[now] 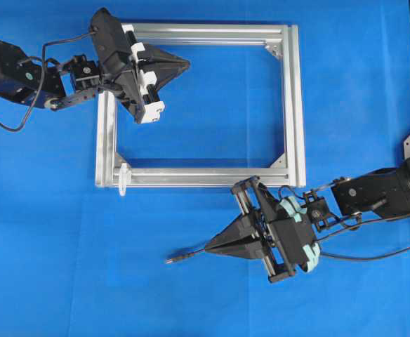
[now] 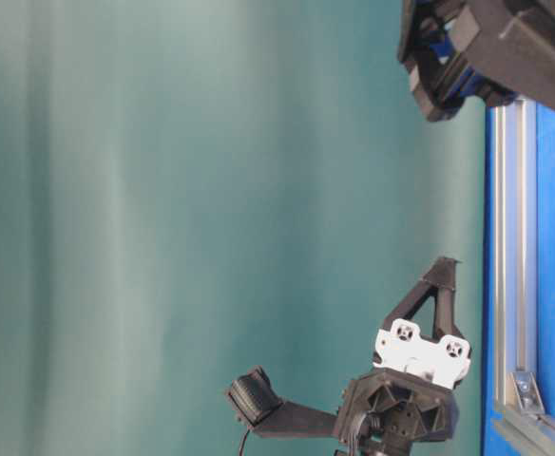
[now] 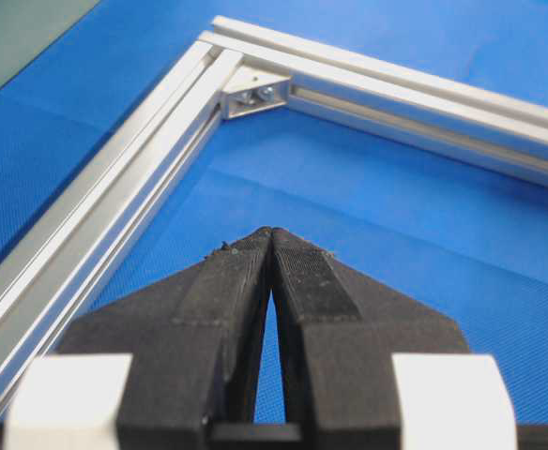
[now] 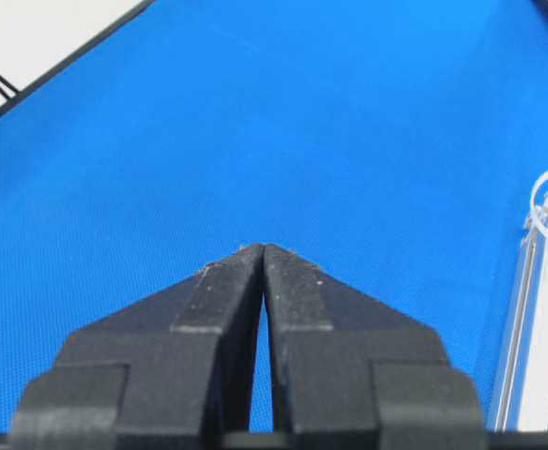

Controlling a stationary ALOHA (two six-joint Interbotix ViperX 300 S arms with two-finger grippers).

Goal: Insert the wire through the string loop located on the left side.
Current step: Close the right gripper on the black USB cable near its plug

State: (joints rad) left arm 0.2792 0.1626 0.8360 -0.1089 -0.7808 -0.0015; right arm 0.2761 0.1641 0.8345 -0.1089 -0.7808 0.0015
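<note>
Beside the lower-left corner of the aluminium frame [image 1: 298, 105], seen from overhead: the string loop [image 1: 123, 179], sticking out from the rail and empty, with nothing threaded through it. Well apart from it, flat on the blue mat [image 1: 50, 267]: the wire [image 1: 180, 258], plug end pointing left, cable running back beneath the right gripper [image 1: 208, 248]. Judged as barely begun. Left to do: take hold of the wire close behind the plug, carry it over to the loop, push the tip through.

Right gripper: closed tight, pads pressed together in its own wrist view and nothing visible between them. Hovers above the wire just behind the plug; contact with it impossible to tell from overhead. Loop just visible at the right edge of that wrist view.

Left gripper [image 1: 187, 64]: likewise closed and holding nothing — hangs over the upper-left part of the frame, well apart from both loop and wire.
</note>
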